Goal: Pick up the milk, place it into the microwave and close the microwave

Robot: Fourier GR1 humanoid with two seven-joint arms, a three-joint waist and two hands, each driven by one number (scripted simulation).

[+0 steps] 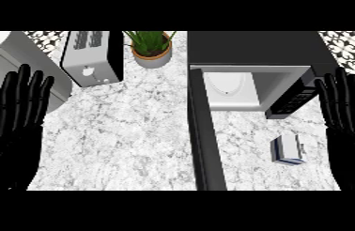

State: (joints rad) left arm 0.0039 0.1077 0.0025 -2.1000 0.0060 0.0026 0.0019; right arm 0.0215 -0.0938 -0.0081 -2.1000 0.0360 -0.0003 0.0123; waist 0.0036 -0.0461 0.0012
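The milk carton [288, 149] stands near the bench's right edge, before the open microwave [239, 87], its door [206, 131] swung wide for loading. Both hands, left [21, 108] and right [338, 103], rest with straight, spread fingers, holding nothing.

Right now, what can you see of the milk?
The milk is a small white carton with blue bands at its ends, lying on its side on the marble counter. It sits in front of the open microwave, right of its door. Nothing touches it; the right hand rests open nearby.
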